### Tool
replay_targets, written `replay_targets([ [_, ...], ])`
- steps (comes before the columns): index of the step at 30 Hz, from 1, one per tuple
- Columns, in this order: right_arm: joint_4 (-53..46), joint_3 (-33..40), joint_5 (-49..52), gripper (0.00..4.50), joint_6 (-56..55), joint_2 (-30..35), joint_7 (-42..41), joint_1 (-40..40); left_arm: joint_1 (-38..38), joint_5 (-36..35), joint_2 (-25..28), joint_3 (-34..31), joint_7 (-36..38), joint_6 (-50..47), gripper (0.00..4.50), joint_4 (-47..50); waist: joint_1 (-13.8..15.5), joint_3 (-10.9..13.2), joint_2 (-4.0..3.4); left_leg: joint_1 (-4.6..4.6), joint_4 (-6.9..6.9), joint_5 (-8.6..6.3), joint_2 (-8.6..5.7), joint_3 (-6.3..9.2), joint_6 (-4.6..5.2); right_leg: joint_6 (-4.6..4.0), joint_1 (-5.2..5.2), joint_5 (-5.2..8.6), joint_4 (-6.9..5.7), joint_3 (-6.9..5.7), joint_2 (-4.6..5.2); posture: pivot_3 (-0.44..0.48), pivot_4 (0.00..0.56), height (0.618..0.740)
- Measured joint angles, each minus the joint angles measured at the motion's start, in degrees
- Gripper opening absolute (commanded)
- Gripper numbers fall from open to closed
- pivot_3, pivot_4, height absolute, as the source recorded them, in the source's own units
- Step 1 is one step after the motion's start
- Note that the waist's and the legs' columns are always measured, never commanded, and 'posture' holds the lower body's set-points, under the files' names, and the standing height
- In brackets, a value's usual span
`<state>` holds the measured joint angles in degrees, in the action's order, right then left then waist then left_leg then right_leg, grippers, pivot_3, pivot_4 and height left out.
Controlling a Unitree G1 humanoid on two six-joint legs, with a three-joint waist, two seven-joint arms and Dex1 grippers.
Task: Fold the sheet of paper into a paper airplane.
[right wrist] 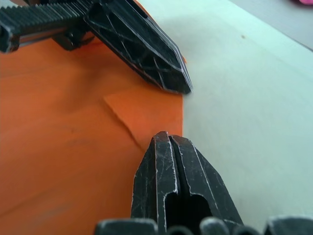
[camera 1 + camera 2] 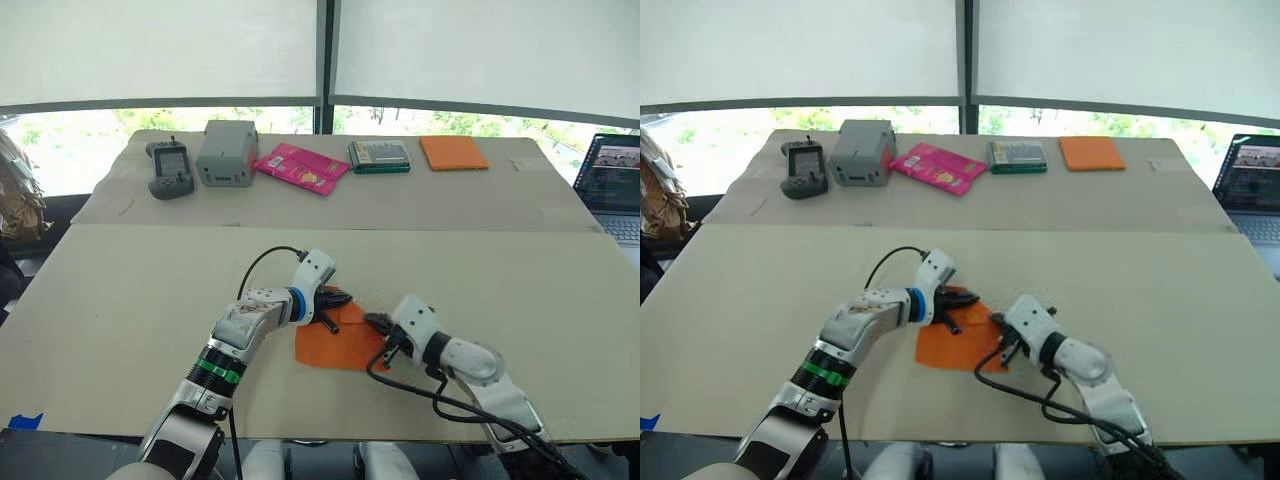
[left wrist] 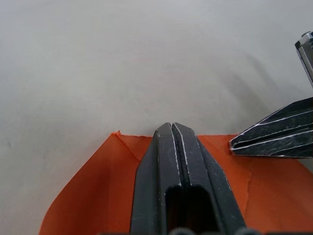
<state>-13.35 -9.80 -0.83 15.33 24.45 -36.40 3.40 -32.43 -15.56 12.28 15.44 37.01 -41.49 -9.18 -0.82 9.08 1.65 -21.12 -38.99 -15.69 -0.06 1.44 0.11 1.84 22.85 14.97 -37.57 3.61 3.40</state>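
The sheet of paper [image 2: 338,343] is pinned flat on the near table, left gripper [image 3: 172,128] at its 11 o'clock, right gripper [image 1: 166,138] at 3 (both pressed closed, probably flattening a crease)

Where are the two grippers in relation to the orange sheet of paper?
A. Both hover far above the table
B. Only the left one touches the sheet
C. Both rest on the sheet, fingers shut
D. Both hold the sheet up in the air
C: the left gripper and the right gripper both press shut fingertips on the sheet of paper, which lies on the table.
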Motion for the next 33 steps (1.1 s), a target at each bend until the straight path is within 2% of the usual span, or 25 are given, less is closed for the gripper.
replay_targets([
  [8, -4.0, 4.1, 4.6, 0.02, 1.6, 2.2, -0.2, -6.1, 0.0, 0.0, 0.0, 0.1, 0.3, 0.1, 0.0, -0.2, 0.0, 0.0, 0.0, 0.09, 0.01, -0.02, 0.01, 0.04, 0.02, 0.06, -0.24, 0.04, 0.12, -0.06, -0.01, 0.0, 0.15, 0.74],
  [14, -5.8, 6.8, 11.1, 0.02, 6.9, -1.5, 1.3, -3.2, 0.0, 0.0, 0.3, -0.1, 0.5, 0.1, 0.0, -0.2, -0.2, 0.0, 0.0, 0.06, 0.01, -0.02, 0.02, 0.06, 0.02, 0.06, -0.19, 0.03, 0.1, -0.04, -0.01, 0.0, 0.15, 0.74],
  [18, -6.4, 4.5, 10.6, 0.02, 8.7, -2.5, 3.0, 1.1, -0.1, 0.0, 0.1, 0.0, 0.8, 0.2, 0.0, -0.2, -0.1, 0.0, 0.0, 0.04, 0.04, -0.02, 0.01, 0.08, 0.02, 0.06, -0.15, 0.03, 0.13, -0.07, -0.02, 0.0, 0.15, 0.74],
  [25, -1.2, -1.5, 5.6, 0.02, 8.6, -2.9, 4.9, 2.6, -1.0, 0.5, 0.0, 0.6, 1.2, 0.1, 0.0, -0.8, 0.0, 0.0, -0.01, 0.01, 0.04, -0.02, -0.01, 0.07, 0.03, 0.07, -0.16, 0.02, 0.24, -0.07, 0.01, 0.0, 0.15, 0.74],
  [33, -0.8, -3.5, 3.4, 0.02, 9.2, -2.8, 6.3, 3.9, -3.6, 5.1, -0.1, 2.7, -0.8, 2.9, 0.0, -3.3, 0.0, 0.0, 0.0, 0.17, 0.04, -0.02, 0.0, 0.1, 0.03, 0.14, -0.43, -0.03, 0.39, -0.12, 0.0, 0.0, 0.15, 0.74],
])
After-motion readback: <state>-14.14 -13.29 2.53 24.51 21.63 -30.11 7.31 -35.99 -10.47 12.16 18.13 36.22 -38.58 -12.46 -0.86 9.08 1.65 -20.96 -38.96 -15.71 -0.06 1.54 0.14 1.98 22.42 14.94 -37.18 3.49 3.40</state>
